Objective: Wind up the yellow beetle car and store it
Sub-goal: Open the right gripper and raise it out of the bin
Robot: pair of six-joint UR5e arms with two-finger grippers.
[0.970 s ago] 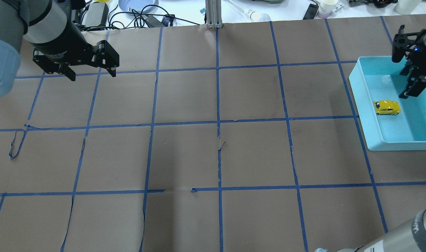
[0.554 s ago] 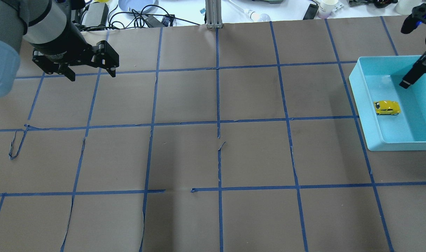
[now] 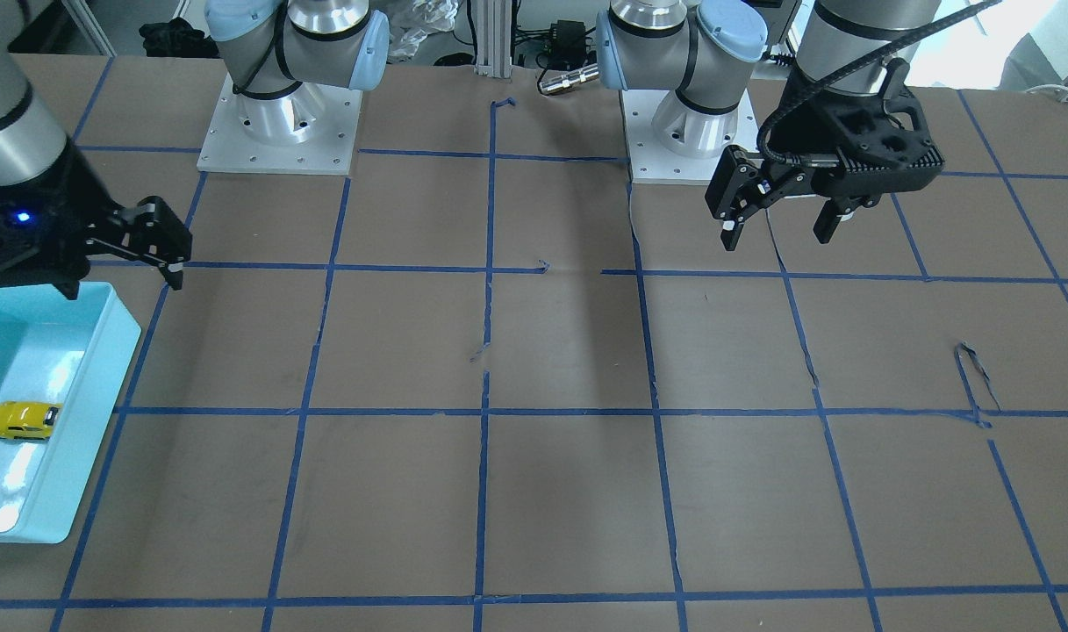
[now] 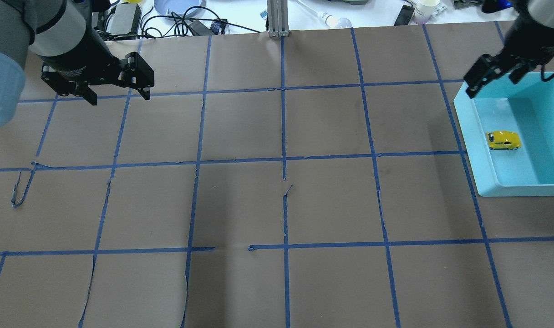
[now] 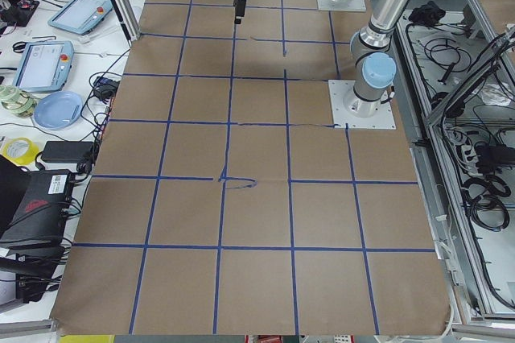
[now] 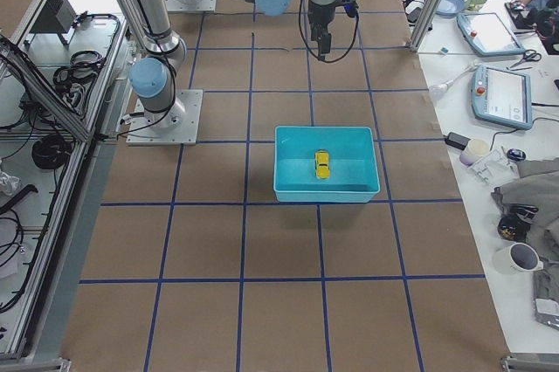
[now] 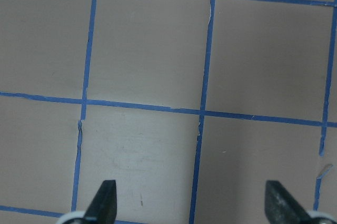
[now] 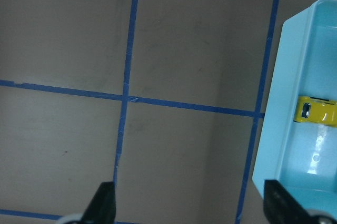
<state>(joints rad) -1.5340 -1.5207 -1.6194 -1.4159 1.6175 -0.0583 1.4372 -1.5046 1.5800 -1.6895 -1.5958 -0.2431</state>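
Note:
The yellow beetle car [image 4: 503,140] lies alone on the floor of a light blue bin [image 4: 463,119] at the table's right side. It also shows in the front view [image 3: 23,420], the right side view [image 6: 321,163] and the right wrist view [image 8: 316,113]. My right gripper [image 4: 508,84] is open and empty, raised over the bin's far left corner, clear of the car; it also shows in the front view [image 3: 121,281]. My left gripper [image 4: 120,98] is open and empty over the far left of the table, and shows in the front view [image 3: 777,239].
The table is brown paper with a blue tape grid. A loose curl of tape [image 4: 21,187] lies at the left. An aluminium post [image 4: 278,18] stands at the far edge, with cables, a plate and cups behind it.
My right gripper has risen out of the bin, turned, and moved back and left to the bin's far corner. The car has stayed in place. The left gripper has not moved.

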